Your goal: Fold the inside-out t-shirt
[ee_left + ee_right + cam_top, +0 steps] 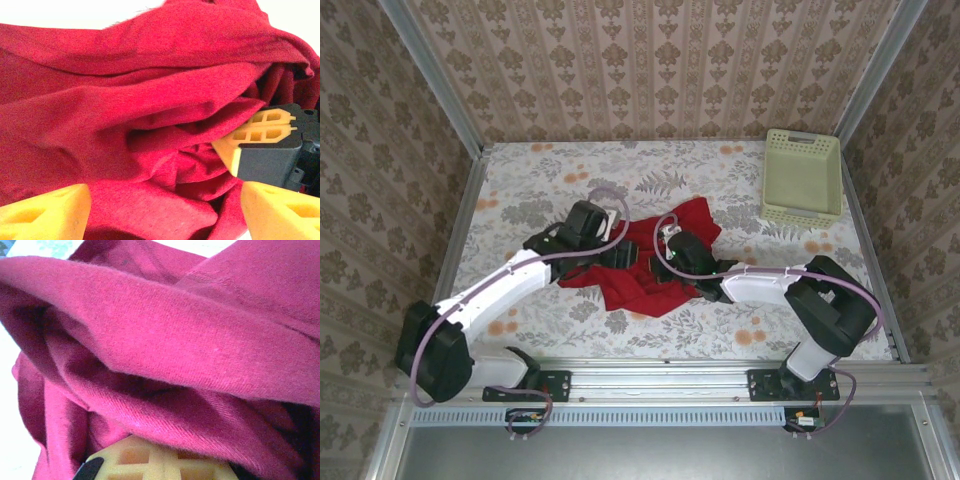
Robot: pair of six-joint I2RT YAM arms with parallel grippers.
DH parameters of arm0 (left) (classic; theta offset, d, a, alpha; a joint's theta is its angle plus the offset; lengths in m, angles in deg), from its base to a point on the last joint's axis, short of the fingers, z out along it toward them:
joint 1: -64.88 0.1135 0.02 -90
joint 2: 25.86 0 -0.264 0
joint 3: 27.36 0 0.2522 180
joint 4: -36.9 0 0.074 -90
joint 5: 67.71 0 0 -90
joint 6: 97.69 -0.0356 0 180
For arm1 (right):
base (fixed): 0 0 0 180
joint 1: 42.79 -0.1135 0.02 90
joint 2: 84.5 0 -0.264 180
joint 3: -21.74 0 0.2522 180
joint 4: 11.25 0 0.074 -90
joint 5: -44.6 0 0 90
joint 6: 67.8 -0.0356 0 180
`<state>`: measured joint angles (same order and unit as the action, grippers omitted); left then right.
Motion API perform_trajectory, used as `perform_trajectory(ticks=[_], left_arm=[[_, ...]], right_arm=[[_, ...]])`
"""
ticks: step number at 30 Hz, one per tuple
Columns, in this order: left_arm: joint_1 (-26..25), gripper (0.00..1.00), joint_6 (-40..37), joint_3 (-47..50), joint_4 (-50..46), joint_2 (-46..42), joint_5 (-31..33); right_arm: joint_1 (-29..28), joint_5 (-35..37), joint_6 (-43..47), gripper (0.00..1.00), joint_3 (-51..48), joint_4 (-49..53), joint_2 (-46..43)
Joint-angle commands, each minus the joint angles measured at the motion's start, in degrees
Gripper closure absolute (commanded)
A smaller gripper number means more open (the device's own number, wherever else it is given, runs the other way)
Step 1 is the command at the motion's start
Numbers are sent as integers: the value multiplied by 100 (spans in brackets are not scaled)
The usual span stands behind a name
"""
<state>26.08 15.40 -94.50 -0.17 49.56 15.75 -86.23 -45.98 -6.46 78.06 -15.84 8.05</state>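
Top external: left arm (510,285) and right arm (765,285) meet over the t-shirt (645,290).

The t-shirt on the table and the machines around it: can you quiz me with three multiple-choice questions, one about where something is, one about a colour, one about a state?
1. Where on the table does the pale green basket sit?
A) near left corner
B) far right corner
C) dead centre

2. What colour are the fingers of the left claw?
A) blue
B) yellow
C) white

3. How does the left claw stand at the t-shirt?
A) open, fingers wide apart
B) shut tight on the cloth
C) gripping the basket

Answers:
1 B: the top view shows it at the far right corner, apart from the t-shirt.
2 B: both fingers show yellow in the left wrist view.
3 A: its fingers sit at opposite bottom corners of its own view, with cloth lying between them.
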Motion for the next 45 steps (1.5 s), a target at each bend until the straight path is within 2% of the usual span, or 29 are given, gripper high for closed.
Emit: perform_trajectory(ticks=[1, 4, 7, 9, 11, 13, 15, 20, 24, 27, 30, 31, 35, 37, 40, 45], left_arm=[[-39, 20, -202, -27, 535, 757, -189], [40, 26, -100, -368, 550, 1469, 21], [250, 39, 21, -723, 635, 2037, 31], [469, 57, 172, -979, 557, 2347, 145], [768, 78, 347, -1151, 567, 2511, -1], [1016, 91, 463, -1183, 617, 2435, -157], [1201, 99, 532, -1185, 579, 2204, -157], [1862, 100, 893, -900, 515, 1344, -407], [2156, 100, 1094, -508, 481, 855, -435], [2120, 100, 1039, -456, 502, 974, -738], [1995, 100, 1081, -388, 554, 1157, -830], [1955, 100, 1075, -356, 556, 1211, -854], [1800, 100, 946, -247, 495, 1343, -923], [1739, 100, 908, -193, 478, 1343, -930], [1718, 100, 925, -63, 538, 1285, -902], [1726, 100, 954, 78, 627, 1209, -857]], right_arm=[[-143, -268, 71, 100, -104, -365, -223], [-260, -161, 93, 100, -175, -373, -341], [-338, 99, 48, 100, -306, -228, -587], [-340, 233, 27, 100, -453, -117, -824], [-337, 361, 53, 100, -554, 104, -1097], [-339, 452, 101, 100, -636, 359, -1431], [-340, 568, 120, 100, -684, 719, -1800], [-278, 1032, 196, 100, -995, 1479, -2938], [86, 1150, -39, 100, -1380, 1830, -3621], [231, 969, -149, 100, -1549, 1849, -3464], [231, 829, -237, 100, -1233, 2100, -2849], [231, 889, -205, 97, -1012, 2366, -2659], [222, 1196, 134, 55, -307, 3131, -2427], [222, 1131, 352, 43, 83, 3451, -2292], [146, 999, 605, 37, 638, 3821, -1787], [38, 1120, 733, 34, 1356, 4166, -663]])
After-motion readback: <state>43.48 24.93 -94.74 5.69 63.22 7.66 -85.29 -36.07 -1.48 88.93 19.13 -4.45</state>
